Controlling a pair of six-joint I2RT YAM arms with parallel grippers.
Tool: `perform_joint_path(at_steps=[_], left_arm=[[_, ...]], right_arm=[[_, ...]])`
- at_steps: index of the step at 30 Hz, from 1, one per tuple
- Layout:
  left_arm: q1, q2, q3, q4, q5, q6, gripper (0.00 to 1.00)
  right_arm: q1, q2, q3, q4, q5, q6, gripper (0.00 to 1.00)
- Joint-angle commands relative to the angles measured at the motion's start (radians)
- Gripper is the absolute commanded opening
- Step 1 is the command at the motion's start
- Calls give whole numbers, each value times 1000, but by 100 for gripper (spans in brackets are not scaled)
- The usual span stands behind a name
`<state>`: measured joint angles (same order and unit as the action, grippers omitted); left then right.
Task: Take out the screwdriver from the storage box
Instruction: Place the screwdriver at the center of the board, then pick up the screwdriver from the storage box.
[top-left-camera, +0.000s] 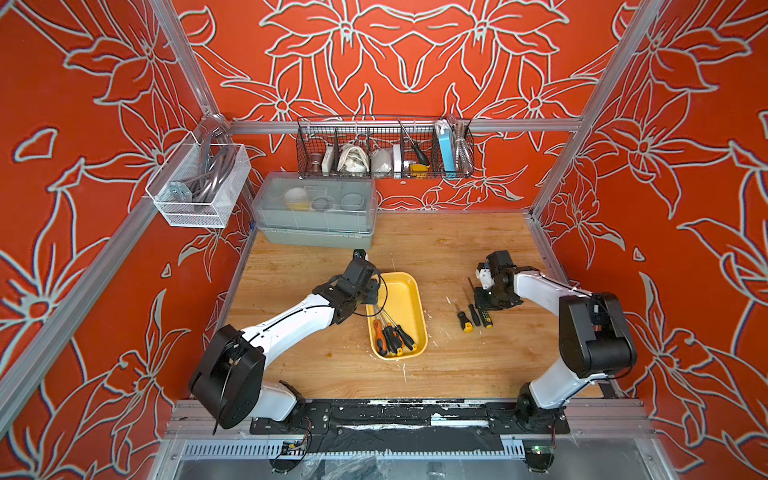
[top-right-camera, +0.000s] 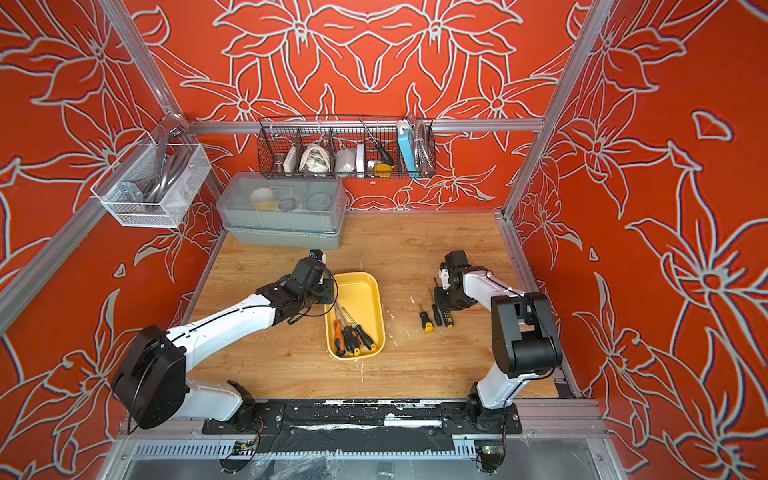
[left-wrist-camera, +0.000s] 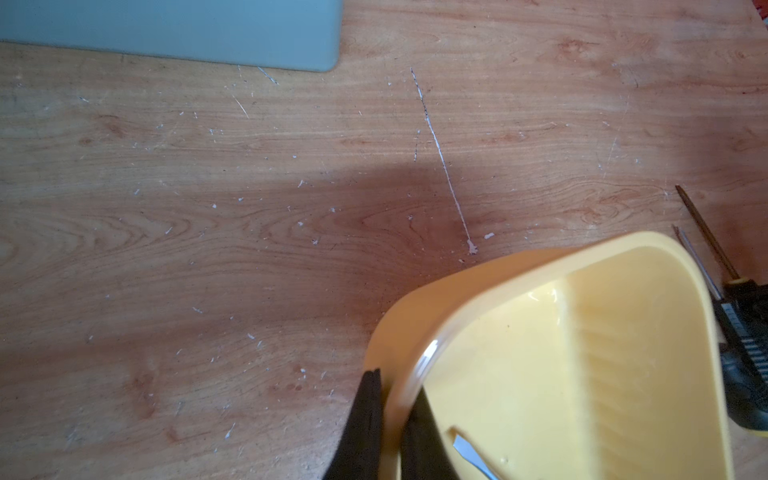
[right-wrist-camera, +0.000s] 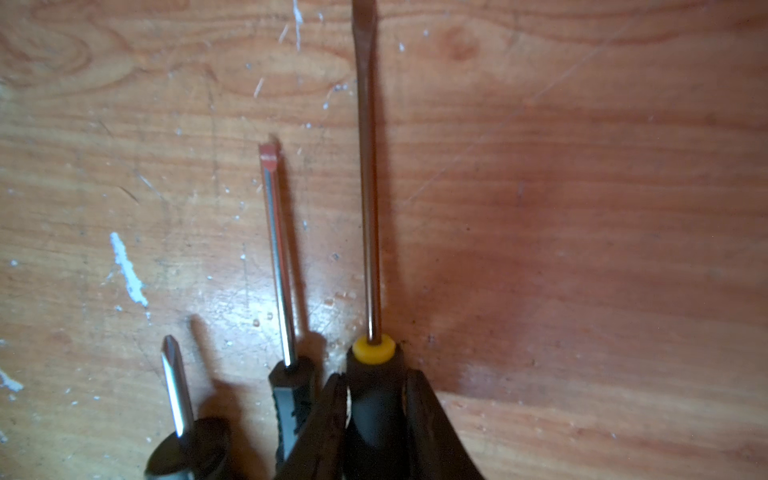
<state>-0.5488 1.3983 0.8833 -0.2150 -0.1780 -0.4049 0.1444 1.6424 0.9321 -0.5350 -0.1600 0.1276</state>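
The screwdriver (right-wrist-camera: 369, 249), black-handled with a yellow collar, lies on the wooden table (top-left-camera: 457, 245) right of the storage box (top-left-camera: 409, 291), beside two other screwdrivers (right-wrist-camera: 280, 257). The right gripper (right-wrist-camera: 374, 376) brackets its handle closely, but I cannot tell whether it is pinching. The left gripper (left-wrist-camera: 395, 390) is clamped on the box's rim, and more screwdrivers (top-left-camera: 390, 336) lie inside.

Three screwdrivers (top-left-camera: 473, 315) on table (top-left-camera: 457, 249), about four in one storage box (top-left-camera: 401, 291).

Bright overhead light, top views bowed at edges, wrist views softly blurred, dark shadows across the table (left-wrist-camera: 166, 249).
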Motion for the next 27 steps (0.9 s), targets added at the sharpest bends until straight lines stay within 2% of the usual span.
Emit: perform_joint_path(at_steps=[1, 8, 14, 18, 24, 27], left_arm=[[4, 1, 35, 43, 20, -12, 0], [3, 3, 35, 43, 22, -11, 0], [3, 4, 36, 42, 21, -11, 0], [4, 4, 36, 42, 21, -9, 0], [4, 6, 37, 43, 21, -10, 0], [3, 10, 37, 46, 25, -9, 0]], right_arm=[[-6, 8, 10, -14, -4, -11, 30], [-7, -27, -3, -4, -22, -11, 33], [-7, -97, -11, 8, -29, -11, 41], [-6, -125, 7, -21, -25, -15, 41], [4, -265, 7, -76, -37, 3, 40], [69, -371, -8, -102, -7, 40, 39]])
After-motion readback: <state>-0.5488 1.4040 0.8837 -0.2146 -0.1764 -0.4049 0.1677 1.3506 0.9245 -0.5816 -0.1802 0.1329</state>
